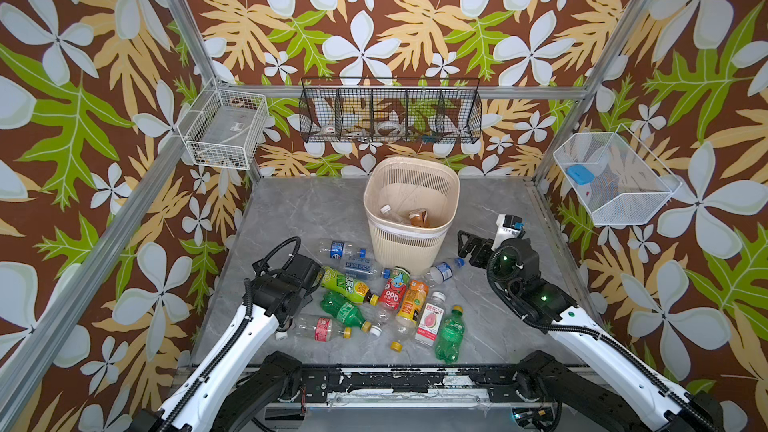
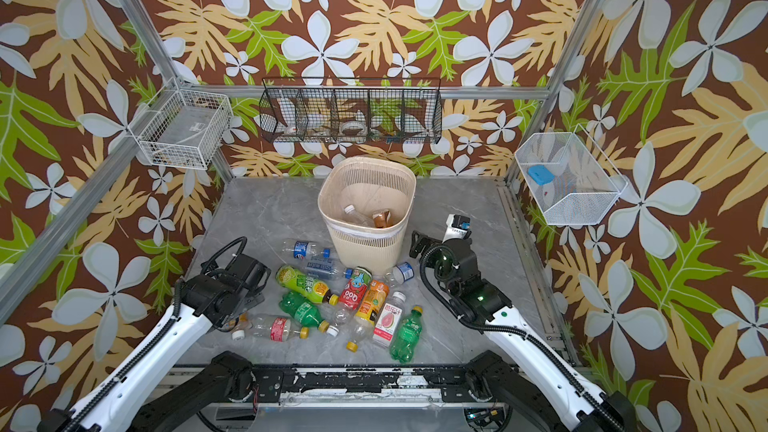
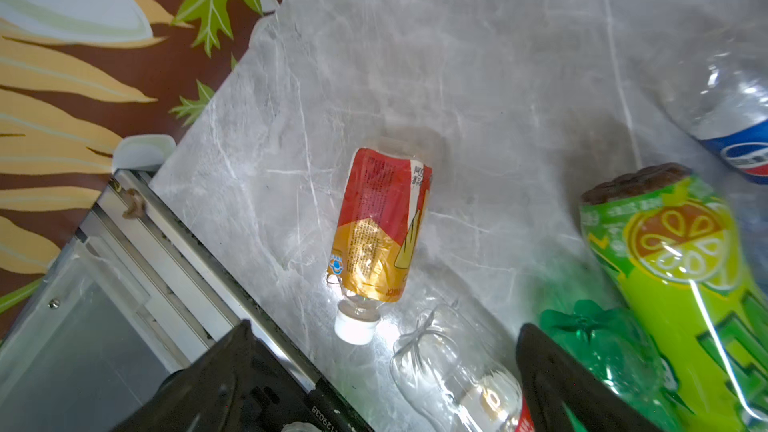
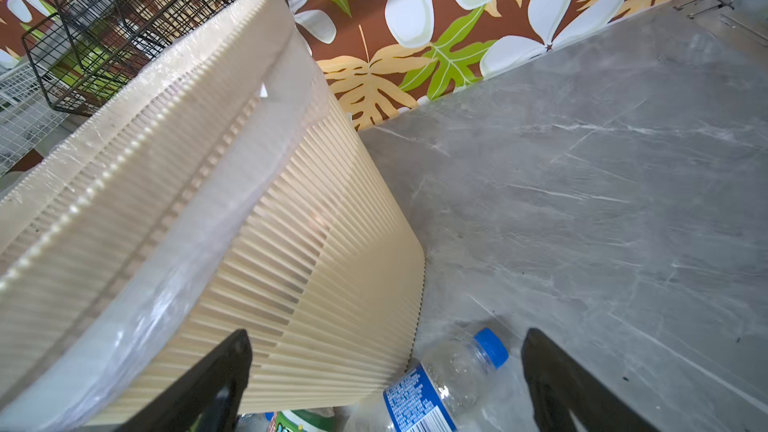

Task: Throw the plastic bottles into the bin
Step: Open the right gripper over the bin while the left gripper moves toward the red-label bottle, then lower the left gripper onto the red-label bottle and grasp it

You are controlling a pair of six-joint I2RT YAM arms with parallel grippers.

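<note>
The cream ribbed bin (image 1: 409,238) stands mid-table with a brown-labelled bottle (image 1: 419,218) and a clear one inside. Several plastic bottles (image 1: 390,297) lie in a heap in front of it in both top views. My left gripper (image 3: 386,371) is open, low over the heap's front-left edge; a clear red-labelled bottle (image 3: 453,371) lies below it and a red-and-orange bottle with a white cap (image 3: 378,226) lies just beyond. In the top views its fingers are hidden under the wrist. My right gripper (image 4: 386,351) is open beside the bin's right wall, over a blue-capped clear bottle (image 4: 449,380).
A black wire rack (image 1: 390,114) hangs on the back wall behind the bin. White wire baskets hang at the left (image 1: 224,135) and right (image 1: 615,184). The table's metal front edge (image 3: 199,280) runs close to the left gripper.
</note>
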